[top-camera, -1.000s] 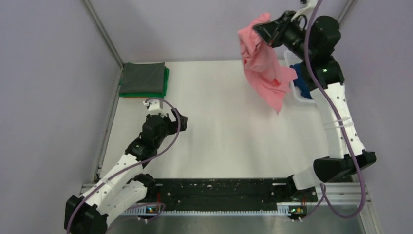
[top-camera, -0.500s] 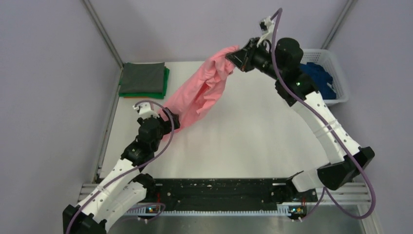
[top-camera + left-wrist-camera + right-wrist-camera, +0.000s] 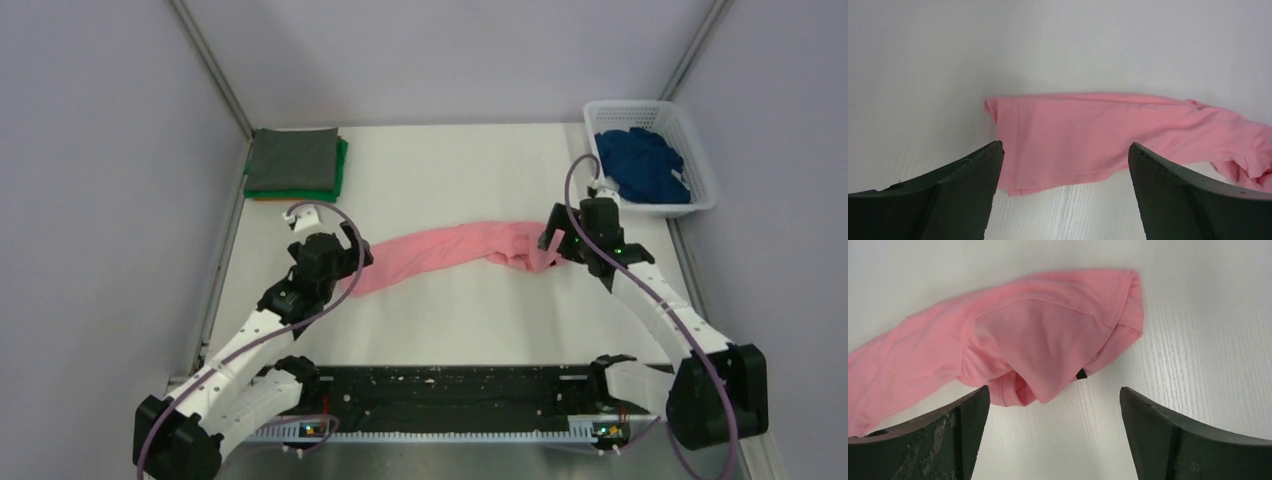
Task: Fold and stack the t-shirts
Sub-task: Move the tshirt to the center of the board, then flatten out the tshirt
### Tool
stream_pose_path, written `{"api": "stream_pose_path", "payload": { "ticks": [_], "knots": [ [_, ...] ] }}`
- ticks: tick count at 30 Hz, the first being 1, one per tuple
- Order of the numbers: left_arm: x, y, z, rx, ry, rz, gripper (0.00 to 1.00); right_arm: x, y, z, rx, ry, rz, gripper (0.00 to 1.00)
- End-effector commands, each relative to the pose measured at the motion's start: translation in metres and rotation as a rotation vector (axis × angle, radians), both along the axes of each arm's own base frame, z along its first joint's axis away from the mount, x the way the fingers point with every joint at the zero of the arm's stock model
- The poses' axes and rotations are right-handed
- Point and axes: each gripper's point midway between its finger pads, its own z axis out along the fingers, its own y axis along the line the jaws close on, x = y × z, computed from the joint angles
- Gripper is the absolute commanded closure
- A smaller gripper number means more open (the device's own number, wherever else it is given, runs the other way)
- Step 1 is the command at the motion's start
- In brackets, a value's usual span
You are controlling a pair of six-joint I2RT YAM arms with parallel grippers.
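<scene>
White surface (image 3: pixel 450 330) was the biggest item, walled left, right and far, with a black rail (image 3: pixel 450 392) along its near edge.

Pink t-shirt (image 3: pixel 450 250) lay on the surface mid-depth, strung out in a long rope from left to right. It ran slightly uphill toward the far side at the right end.
- Left end: flat, with the hem edge and one corner visible in the left wrist view (image 3: pixel 1068 135).
- Right end: bunched and folded over itself, with a ribbed edge curling on the right side (image 3: pixel 1043 340).

Bare surface showed on both long sides of the shirt. The far strip ran between the stack and the basket, and the near strip ran up to the rail.

White lattice basket (image 3: pixel 700 205) sat at the far right corner against the wall, holding the dark blue t-shirt (image 3: pixel 640 165) in a crumpled heap.

Folded stack sat at the far left corner, tight to the left edge. It was grey t-shirt (image 3: pixel 293 158) on top, green (image 3: pixel 341 172) beneath, and an orange sliver (image 3: pixel 262 199) at the bottom. Well apart from the pink one.

Left gripper (image 3: pixel 354 252) sat just at the shirt's left end, spread wide and gripping nothing; cloth showed between its fingers (image 3: pixel 948 190).

Right gripper (image 3: pixel 556 240) sat at the bunched right end, also spread wide and released, with cloth lying loose between its fingers (image 3: pixel 1178 440).

Small dark tag (image 3: pixel 1081 374) poked out under the fold.
</scene>
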Motion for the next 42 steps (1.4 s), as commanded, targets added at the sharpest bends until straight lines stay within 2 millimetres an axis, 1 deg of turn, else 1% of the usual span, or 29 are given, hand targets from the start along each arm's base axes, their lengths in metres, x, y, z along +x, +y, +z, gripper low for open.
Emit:
{"api": "stream_pose_path", "payload": {
  "ticks": [1, 3, 5, 7, 9, 11, 13, 15, 17, 19, 23, 25, 30, 34, 38, 40, 42],
  "knots": [
    [-0.007, -0.015, 0.002, -0.082, 0.106, -0.016, 0.01, 0.006, -0.007, 0.063, 0.012, -0.227, -0.04, 0.01],
    [-0.022, -0.013, -0.016, -0.095, 0.208, 0.008, 0.02, -0.003, -0.003, 0.066, 0.047, -0.25, -0.026, 0.01],
    [-0.036, -0.005, -0.035, -0.097, 0.288, 0.062, 0.02, -0.011, 0.002, 0.066, 0.078, -0.27, 0.003, 0.01],
    [-0.045, 0.003, -0.05, -0.086, 0.322, 0.1, 0.04, -0.019, 0.004, 0.063, 0.096, -0.271, 0.017, 0.01],
    [-0.049, 0.012, -0.063, -0.069, 0.323, 0.138, 0.05, -0.023, 0.007, 0.059, 0.11, -0.268, 0.027, 0.01],
    [-0.049, 0.018, -0.071, -0.063, 0.305, 0.163, 0.05, -0.026, 0.007, 0.055, 0.111, -0.262, 0.032, 0.01],
    [-0.047, 0.016, -0.074, -0.078, 0.288, 0.153, 0.07, -0.027, 0.008, 0.053, 0.112, -0.255, 0.039, 0.01],
    [-0.04, 0.013, -0.074, -0.093, 0.253, 0.135, 0.11, -0.026, 0.01, 0.052, 0.117, -0.25, 0.05, 0.01],
    [-0.036, 0.016, -0.078, -0.098, 0.239, 0.158, 0.13, -0.026, 0.012, 0.052, 0.12, -0.245, 0.061, 0.01],
    [-0.032, 0.021, -0.084, -0.1, 0.24, 0.179, 0.16, -0.025, 0.012, 0.052, 0.114, -0.242, 0.067, 0.01],
    [-0.025, 0.02, -0.099, -0.146, 0.276, 0.168, 0.22, -0.026, 0.011, 0.052, 0.107, -0.245, 0.066, 0.01],
    [-0.022, 0.018, -0.102, -0.161, 0.284, 0.159, 0.27, -0.026, 0.01, 0.052, 0.101, -0.247, 0.062, 0.01],
    [-0.013, 0.015, -0.1, -0.167, 0.283, 0.138, 0.35, -0.026, 0.009, 0.051, 0.093, -0.244, 0.061, 0.01],
    [-0.009, 0.007, -0.099, -0.188, 0.285, 0.103, 0.52, -0.026, 0.007, 0.051, 0.085, -0.242, 0.054, 0.01],
    [-0.006, 0.003, -0.095, -0.194, 0.283, 0.086, 0.64, -0.027, 0.006, 0.049, 0.079, -0.237, 0.051, 0.01],
    [-0.004, 0.005, -0.095, -0.183, 0.284, 0.096, 0.68, -0.027, 0.005, 0.049, 0.079, -0.237, 0.05, 0.01],
    [-0.003, 0.007, -0.093, -0.174, 0.285, 0.104, 0.75, -0.027, 0.005, 0.049, 0.077, -0.235, 0.05, 0.01]
  ]
}}
